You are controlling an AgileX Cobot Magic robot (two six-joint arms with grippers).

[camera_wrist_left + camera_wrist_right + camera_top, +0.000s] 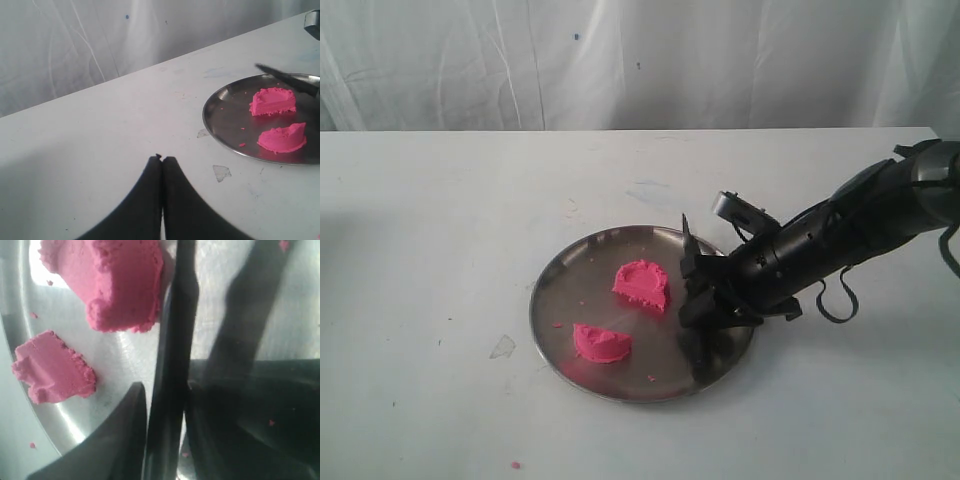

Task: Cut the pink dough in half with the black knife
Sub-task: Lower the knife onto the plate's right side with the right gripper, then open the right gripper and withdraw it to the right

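The pink dough (641, 285) already lies in two pieces, apart, on the steel plate (570, 270) on the desk (440, 200). So the cutting looks done. The right tool (698, 300) grips the black knife (172, 365) over the plate's right side. The knife's long side points at the dough. Next it likely needs putting down. The left tool (161, 159) is closed, holding nothing, away from the plate.

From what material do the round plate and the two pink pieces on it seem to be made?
The plate looks like polished metal, probably steel: grey, shiny, with soft reflections and a thin raised rim. The two pink pieces look like soft dough or modelling clay: matte, grainy at the cut faces, with small crumbs scattered near them.
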